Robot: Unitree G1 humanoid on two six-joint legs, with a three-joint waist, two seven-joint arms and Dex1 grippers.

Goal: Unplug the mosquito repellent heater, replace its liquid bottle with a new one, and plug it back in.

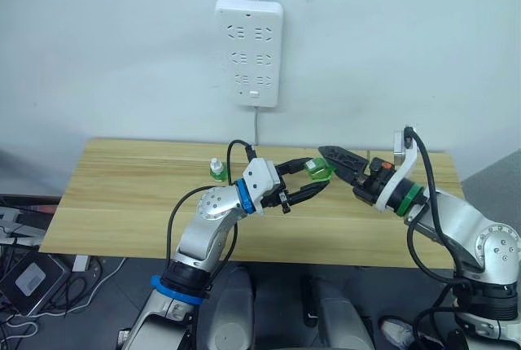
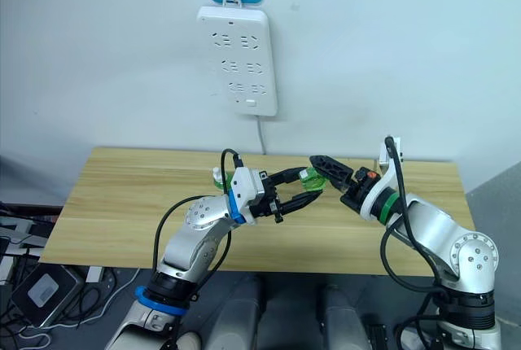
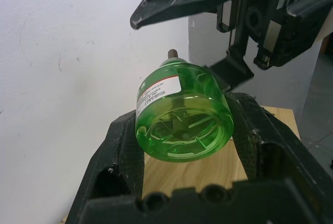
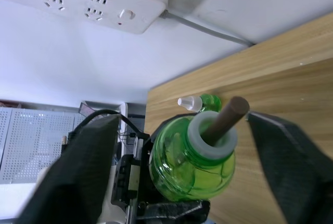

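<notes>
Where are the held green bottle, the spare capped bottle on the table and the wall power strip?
held green bottle (image 3: pixel 183 119), left wrist view, on its clear base.
spare capped bottle (image 1: pixel 216 169), left eye view, on its body.
wall power strip (image 1: pixel 249 53), left eye view, on its white face.

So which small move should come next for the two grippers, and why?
Probably close the right gripper on the green bottle near its wick: its jaws are open on either side, while the left gripper grips the bottle's body above the table.
</notes>
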